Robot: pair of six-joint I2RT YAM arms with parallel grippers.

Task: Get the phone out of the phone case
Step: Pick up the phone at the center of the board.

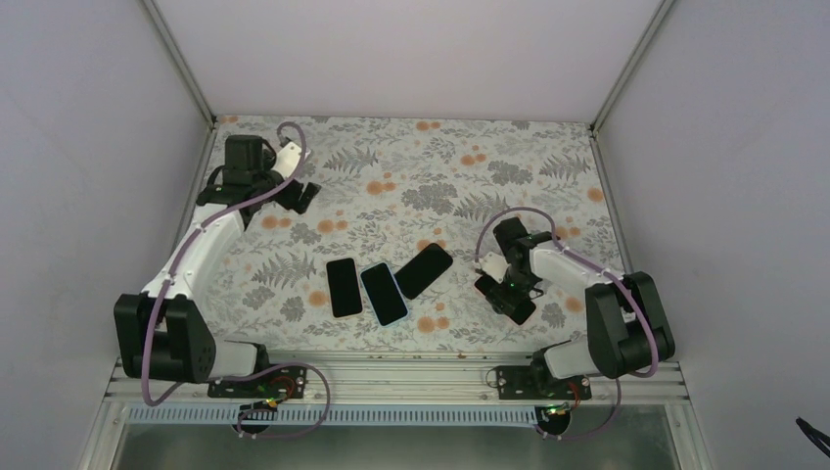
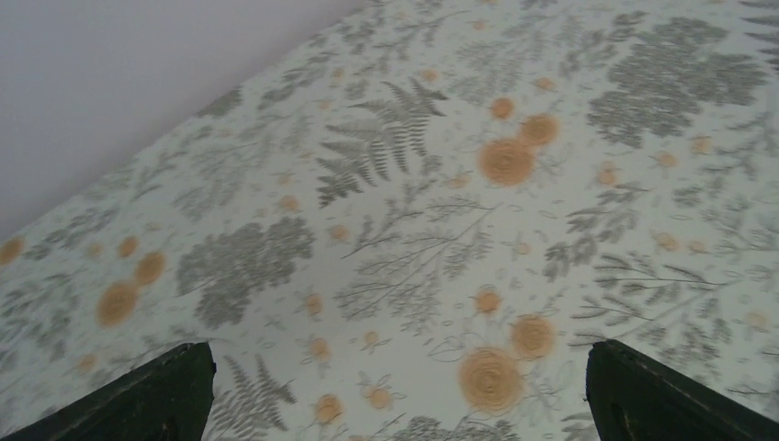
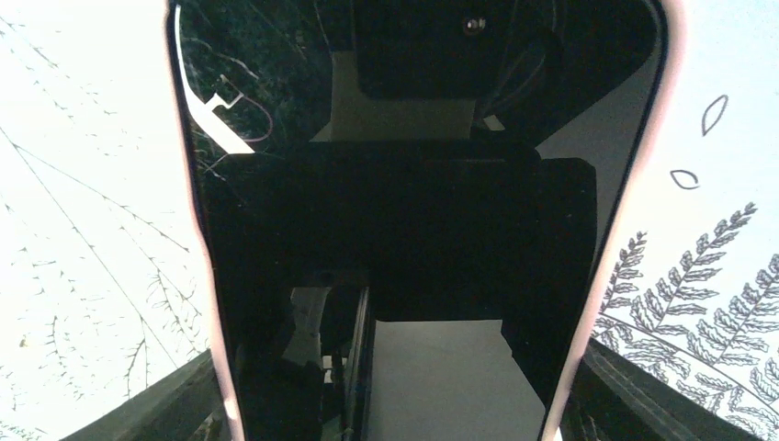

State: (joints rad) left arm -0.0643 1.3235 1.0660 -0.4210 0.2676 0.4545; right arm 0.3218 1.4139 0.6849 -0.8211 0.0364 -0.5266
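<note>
The phone (image 3: 395, 230), black glass up and seated in its pale pink phone case (image 3: 673, 28), lies flat on the floral-patterned table (image 1: 440, 166), on the right side toward the near edge. Its glossy screen mirrors the wrist hardware directly above it. In the right wrist view it runs lengthwise straight between the right gripper's (image 3: 395, 409) two dark fingers (image 3: 174, 404), one at each long side of the case and hard up against the rim. Whether they are pressing on the case or only flanking it cannot be told. From the overhead camera the phone (image 1: 522, 307) shows as a dark slab poking out beneath the right gripper (image 1: 511, 290), which is bent down over it.

To the left, three more dark devices sit close together near the table's middle: a left handset (image 1: 344, 287), a middle handset (image 1: 384, 293) with a bluish rim, and a tilted right handset (image 1: 424, 270), all apart from the phone under the fingers.

Well away, near the far left corner, the left gripper (image 1: 305, 196) is above the cloth with its fingers (image 2: 138, 400) spread wide. Only the printed ferns and orange blooms show between them.
</note>
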